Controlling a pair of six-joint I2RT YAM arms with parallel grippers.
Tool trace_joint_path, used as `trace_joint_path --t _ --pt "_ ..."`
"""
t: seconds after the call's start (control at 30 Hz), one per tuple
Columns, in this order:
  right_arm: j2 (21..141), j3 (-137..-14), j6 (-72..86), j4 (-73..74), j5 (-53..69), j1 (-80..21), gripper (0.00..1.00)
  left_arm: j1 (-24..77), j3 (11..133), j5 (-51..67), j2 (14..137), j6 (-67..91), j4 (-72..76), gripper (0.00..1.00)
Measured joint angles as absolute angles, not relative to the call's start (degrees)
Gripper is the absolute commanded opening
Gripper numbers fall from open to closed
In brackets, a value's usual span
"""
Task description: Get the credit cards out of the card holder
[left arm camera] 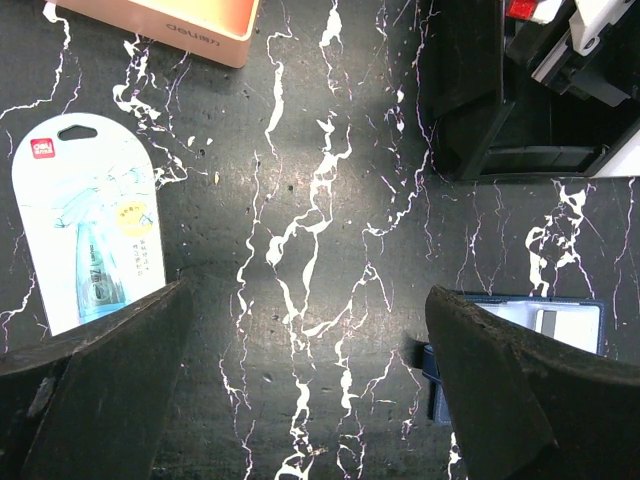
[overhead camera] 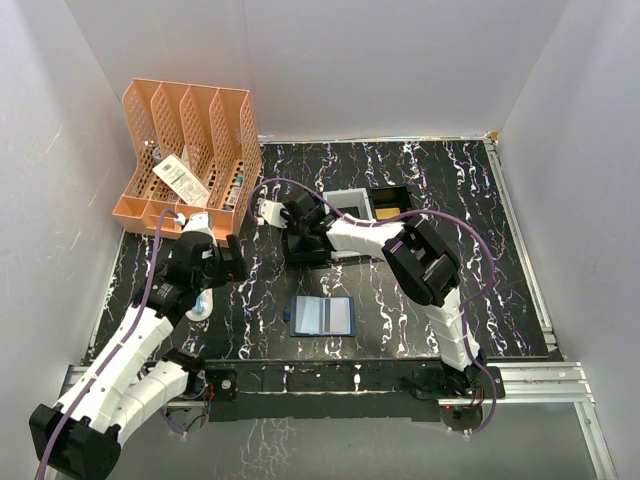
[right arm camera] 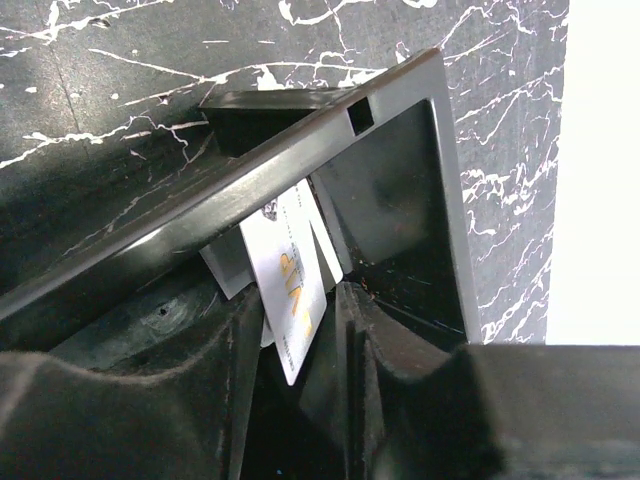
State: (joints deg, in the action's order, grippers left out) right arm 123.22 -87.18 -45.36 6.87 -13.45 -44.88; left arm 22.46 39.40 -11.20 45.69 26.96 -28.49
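So: the right gripper (right arm camera: 298,300) is over the black tray (right arm camera: 300,150) at the back of the table (overhead camera: 480,250), jaws partly spread. A white credit card (right arm camera: 285,270) stands between them with its face tilted toward the lens, so it looks loose rather than pinched. My read is that this is the drop-off, and the tray is where pulled cards go. A grey sliver shows behind the card. It could be another card, can't tell.

Meanwhile the card holder (overhead camera: 322,315) lies open and flat at centre front, pale inner faces up, well apart from the tray. It's probably laid flat so the slots can be reached from above. Whether any slot is loaded is too small to tell.

Then the left gripper (left arm camera: 308,300): spread wide, holding nothing, hovering over bare table with a blister pack (left arm camera: 85,230) on one side and the holder on the other. Likely parked there to pin the holder for a pull.
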Motion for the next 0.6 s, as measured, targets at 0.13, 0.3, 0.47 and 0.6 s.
trace_joint_path --t 0.13,0.3,0.47,0.6 --pt "123.2 -87.1 -45.3 6.6 -13.1 -44.9 0.36 22.5 39.4 -11.0 46.2 26.8 -28.3 0.99" --pt "123.0 -85.6 -45.4 5.1 -12.9 -44.9 0.39 22.5 39.4 -10.7 46.5 26.6 -28.3 0.99" --pt "123.0 -85.3 -46.1 4.8 -12.9 -44.8 0.39 22.5 39.4 -10.5 46.5 26.5 -28.3 0.99" --pt "123.0 -85.3 -46.1 4.5 -12.5 -44.8 0.4 22.5 39.4 -10.2 46.5 26.5 -28.3 0.99"
